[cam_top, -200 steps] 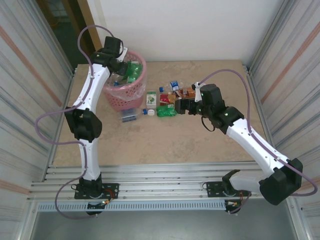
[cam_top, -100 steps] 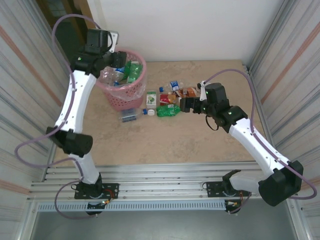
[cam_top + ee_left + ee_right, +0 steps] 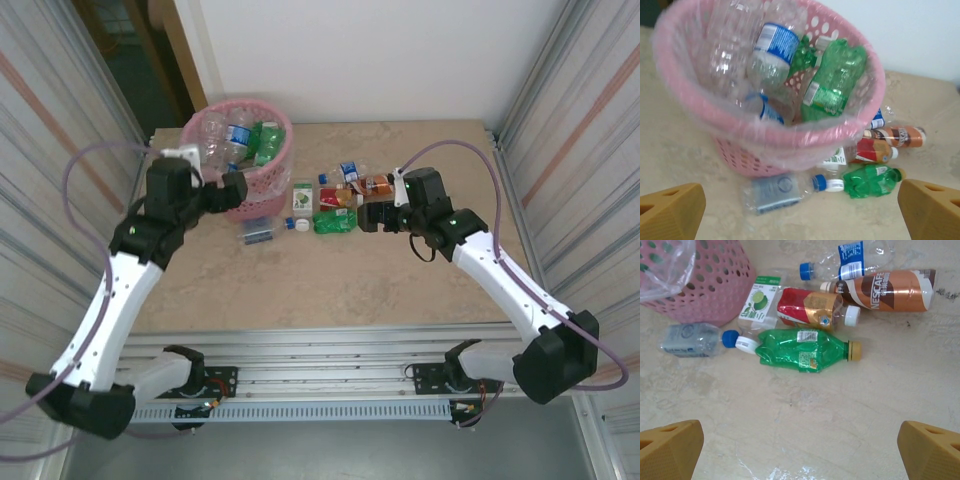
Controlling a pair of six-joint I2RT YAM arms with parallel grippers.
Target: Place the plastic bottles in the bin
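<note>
The pink lattice bin (image 3: 283,150) (image 3: 875,95) stands at the back left and holds clear and green plastic bottles (image 3: 832,80). Right of it on the table lie several more. A flat clear bottle (image 3: 258,235) (image 3: 692,340) with a blue cap rests against the bin's foot. Beside it are a crushed green bottle (image 3: 335,222) (image 3: 800,351), a red-label bottle (image 3: 810,307), a brown bottle (image 3: 885,290) and a lime-label bottle (image 3: 757,302). My left gripper (image 3: 238,187) (image 3: 800,210) is open and empty at the bin's near-left side. My right gripper (image 3: 368,215) (image 3: 800,455) hangs open and empty just right of the green bottle.
Ribbed metal walls (image 3: 570,120) close in both sides, and a white wall stands behind the table. Bare tabletop (image 3: 330,280) stretches between the bottles and the near rail (image 3: 320,350). The liner bag (image 3: 665,265) hangs over the bin's rim.
My left gripper opened above the bin, then the left arm swung back and up to the bin's near-left side. The right gripper barely shifted.
</note>
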